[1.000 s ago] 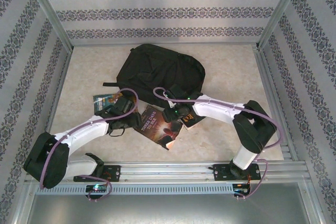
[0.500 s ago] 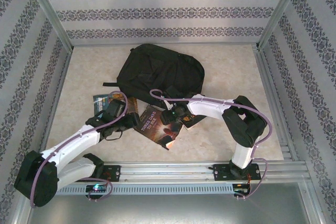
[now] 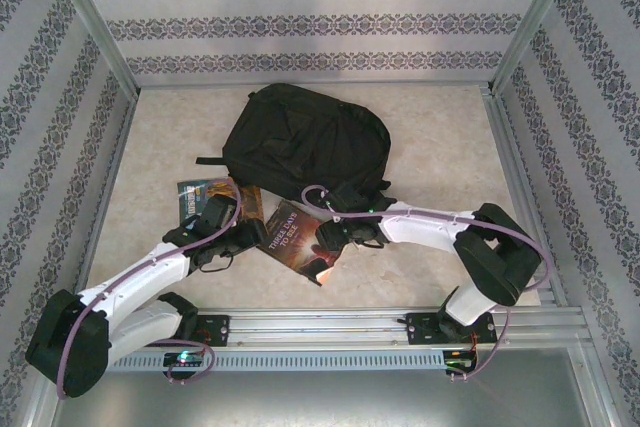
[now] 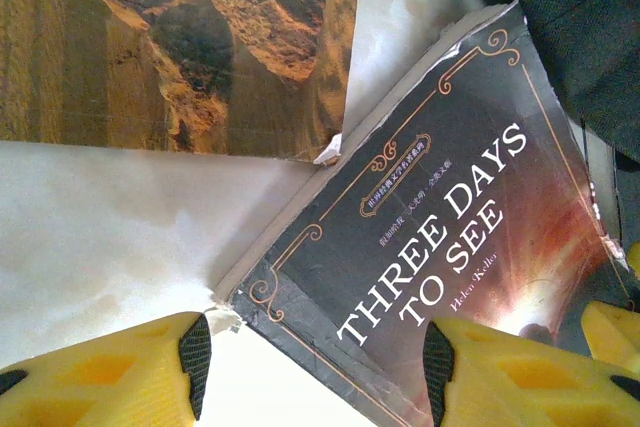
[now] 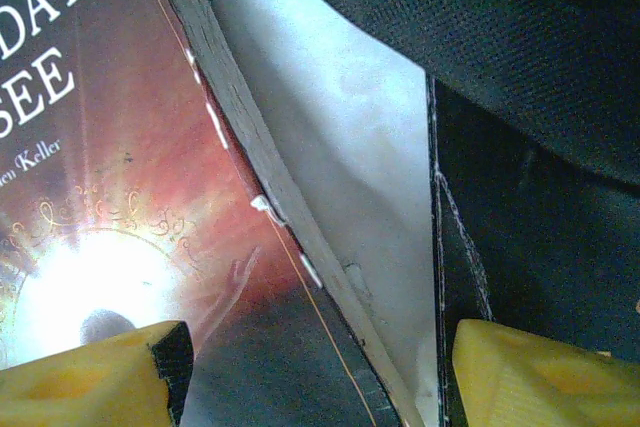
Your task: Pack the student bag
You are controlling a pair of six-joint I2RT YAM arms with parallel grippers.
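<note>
The student bag (image 3: 305, 137), a large black backpack, lies flat at the back middle of the table; its fabric also shows in the left wrist view (image 4: 585, 27) and the right wrist view (image 5: 470, 37). The dark "Three Days to See" book (image 3: 298, 243) lies in front of it. My left gripper (image 3: 250, 235) hovers open over the book's left corner (image 4: 300, 297), jaws partly apart (image 4: 315, 367). From the right, my right gripper (image 3: 324, 239) stands open (image 5: 315, 377) over the book's edge (image 5: 250, 177), holding nothing.
A brown-and-teal book (image 3: 203, 193) lies left of the dark one, its cover visible (image 4: 180, 37). Another dark flat book (image 5: 530, 277) sits between the first book and the bag. Metal frame rails (image 3: 400, 322) run along the near edge and the sides.
The right gripper has shifted down and slightly right onto the dark book's right side and opened wider; its elbow swung right. The left arm swung left and has barely moved since.
</note>
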